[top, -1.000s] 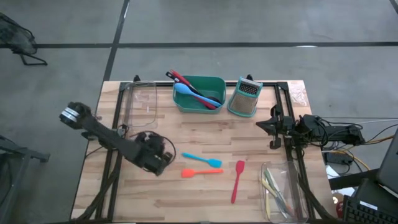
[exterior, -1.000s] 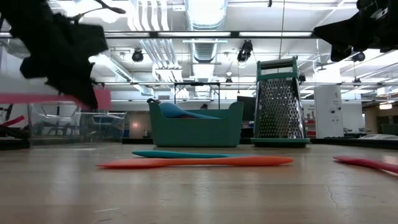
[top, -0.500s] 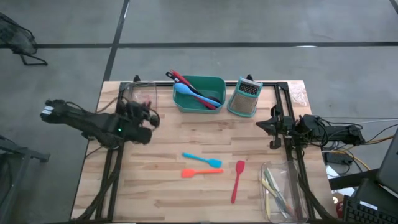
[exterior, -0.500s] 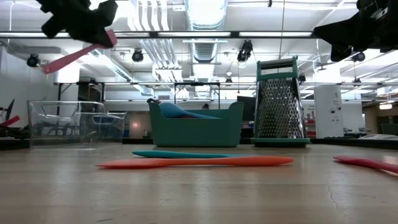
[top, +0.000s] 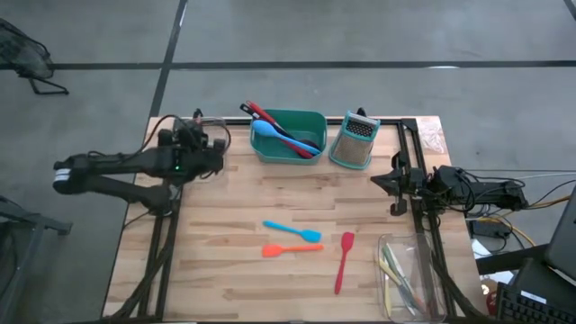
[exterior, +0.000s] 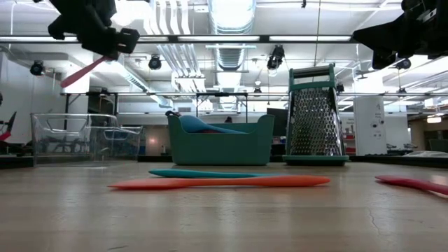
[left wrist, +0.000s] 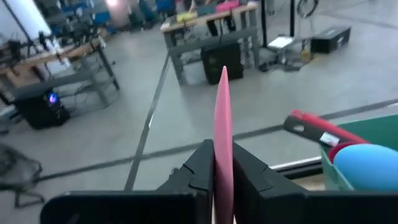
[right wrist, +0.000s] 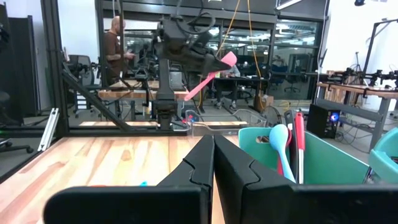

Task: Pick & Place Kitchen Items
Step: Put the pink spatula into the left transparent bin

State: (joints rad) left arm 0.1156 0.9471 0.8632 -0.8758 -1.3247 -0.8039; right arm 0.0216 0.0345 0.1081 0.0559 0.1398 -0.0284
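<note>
Pink spatula (left wrist: 222, 140) clenched in left end effector (left wrist: 222, 180); right end effector (right wrist: 212, 163) clenched empty.

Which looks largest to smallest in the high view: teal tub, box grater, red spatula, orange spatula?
1. teal tub
2. box grater
3. red spatula
4. orange spatula
</note>
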